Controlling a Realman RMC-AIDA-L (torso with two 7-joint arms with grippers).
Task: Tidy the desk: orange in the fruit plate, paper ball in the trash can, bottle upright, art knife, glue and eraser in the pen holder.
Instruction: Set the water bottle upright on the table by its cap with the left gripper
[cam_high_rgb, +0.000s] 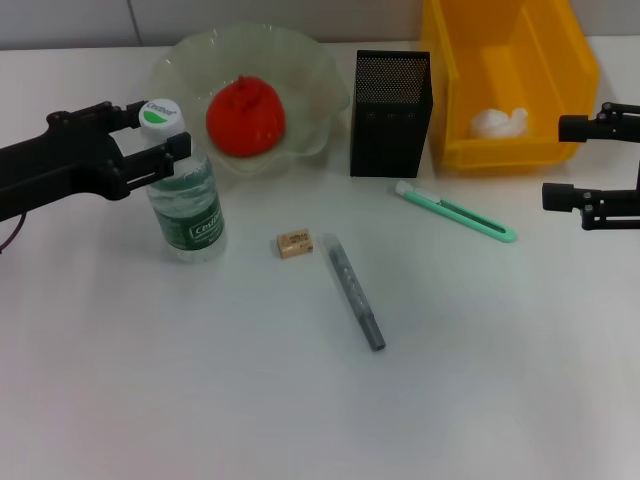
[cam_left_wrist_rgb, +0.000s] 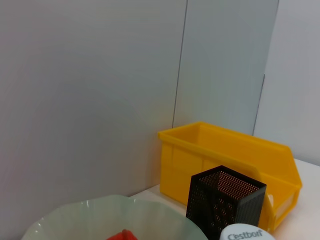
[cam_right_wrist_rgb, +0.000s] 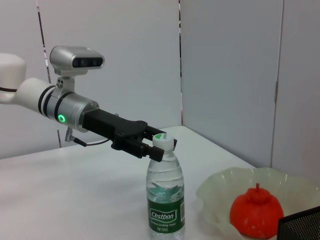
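The clear water bottle with a green label stands upright on the white desk. My left gripper is opening around its neck just under the white cap; the right wrist view shows this too. The orange lies in the glass fruit plate. The paper ball lies in the yellow bin. The green art knife, grey glue stick and tan eraser lie on the desk in front of the black mesh pen holder. My right gripper is open and empty beside the bin's right front corner.
The left wrist view shows the bin, the pen holder and the bottle cap against a grey wall. The desk's front half is bare white surface.
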